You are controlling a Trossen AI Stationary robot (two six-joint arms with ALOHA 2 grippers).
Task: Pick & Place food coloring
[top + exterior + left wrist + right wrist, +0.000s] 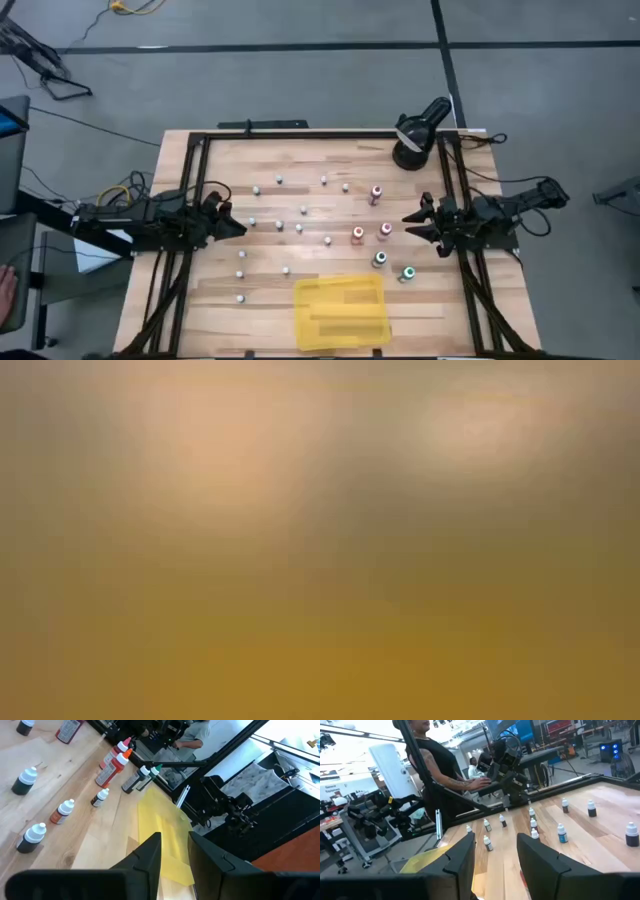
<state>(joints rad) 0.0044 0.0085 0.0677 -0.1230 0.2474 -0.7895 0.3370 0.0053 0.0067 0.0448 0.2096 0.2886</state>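
Several small white-capped food coloring bottles (300, 212) stand upright and scattered across the wooden table. Larger bottles with red, orange and green caps (380, 232) stand in a group nearer the right side. A yellow tray (340, 312) lies flat at the near edge. My left gripper (232, 220) (175, 852) hovers open at the table's left side, short of the bottles and touching none. My right gripper (412, 224) (494, 857) is open at the right side, just right of the coloured-cap bottles (534, 826). The low view is a yellow-brown blur.
A black frame (200, 140) borders the table on the left, far and right sides. A black device (418, 135) stands at the far right corner. Beyond the table's left side, a person (435, 765) stands at other equipment.
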